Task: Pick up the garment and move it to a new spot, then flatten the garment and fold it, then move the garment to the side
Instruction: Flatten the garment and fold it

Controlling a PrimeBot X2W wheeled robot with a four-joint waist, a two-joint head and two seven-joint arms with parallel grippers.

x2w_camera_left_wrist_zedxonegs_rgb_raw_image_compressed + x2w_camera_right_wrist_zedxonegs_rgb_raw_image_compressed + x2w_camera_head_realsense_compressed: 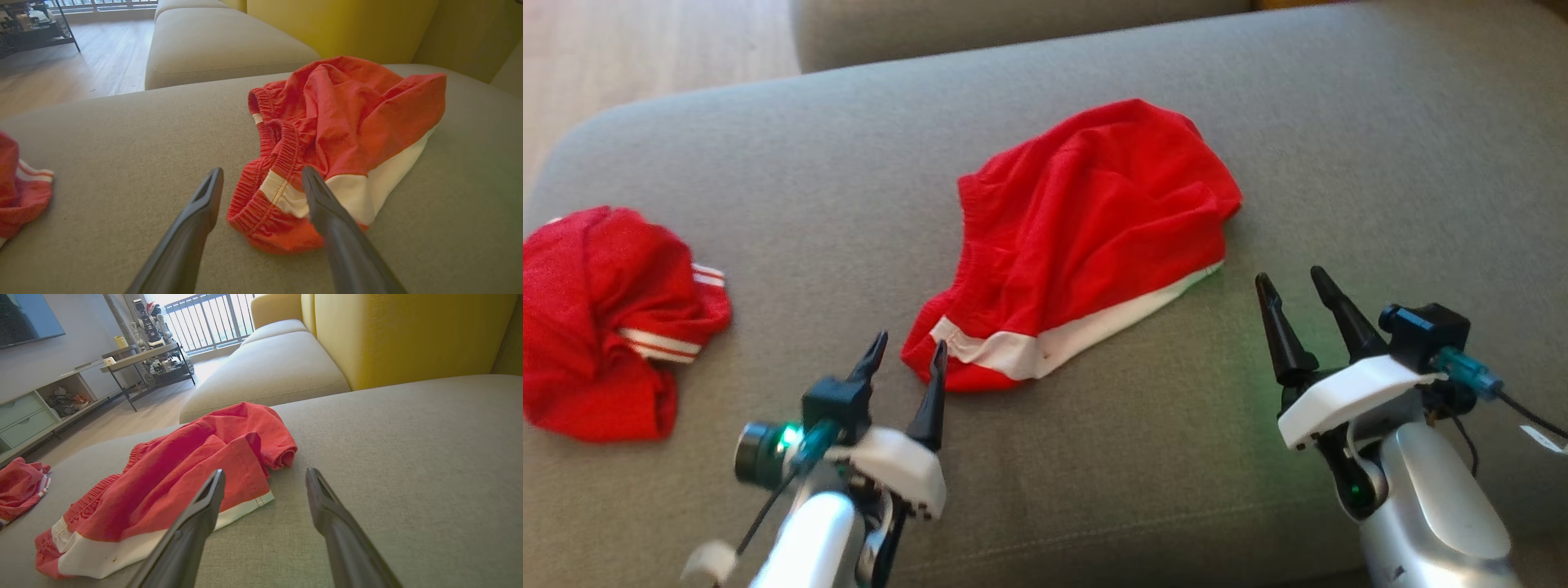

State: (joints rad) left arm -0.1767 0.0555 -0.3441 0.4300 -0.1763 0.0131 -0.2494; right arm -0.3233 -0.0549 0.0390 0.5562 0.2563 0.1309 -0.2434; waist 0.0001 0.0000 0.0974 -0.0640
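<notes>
A red garment with a white band along its near edge lies crumpled in the middle of the grey sofa cushion. In the left wrist view the garment shows its elastic waistband close ahead, and the right wrist view has the garment at left. My left gripper stands open just short of the garment's near left corner, nothing between its fingers. My right gripper is open too, a little to the right of the garment's white hem and clear of it.
A second red garment with white stripes lies bunched at the cushion's left end. Another grey cushion sits beyond, with yellow backrests behind. Wooden floor and a shelf unit lie off to the left.
</notes>
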